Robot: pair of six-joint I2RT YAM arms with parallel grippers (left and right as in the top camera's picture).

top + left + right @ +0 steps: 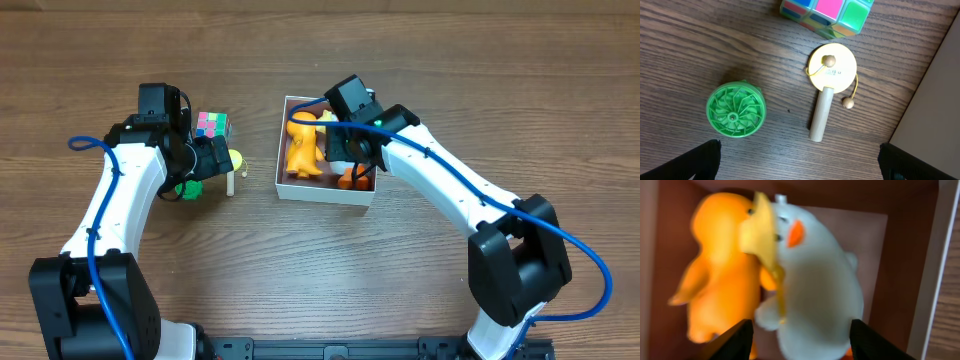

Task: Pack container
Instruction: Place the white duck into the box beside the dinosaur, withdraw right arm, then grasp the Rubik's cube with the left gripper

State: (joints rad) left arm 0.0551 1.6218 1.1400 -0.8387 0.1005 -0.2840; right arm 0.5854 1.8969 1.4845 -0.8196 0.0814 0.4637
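Observation:
The container [323, 193], a square white-walled box, sits at the table's middle; its brown inside also shows in the right wrist view [900, 255]. An orange toy [303, 150] lies in it, seen too in the right wrist view [720, 270], beside a white duck toy [815, 280]. My right gripper [799, 340] is open, its fingers either side of the white duck inside the container; from overhead it [352, 150] covers most of that duck. My left gripper [800, 162] is open and empty above a green round disc [736, 109] and a wooden paddle drum [830, 75].
A coloured puzzle cube [827, 15] lies beyond the paddle drum, also visible overhead [212, 125]. The container's outer wall [935, 105] is at the right edge of the left wrist view. Bare wooden table [320, 270] lies in front.

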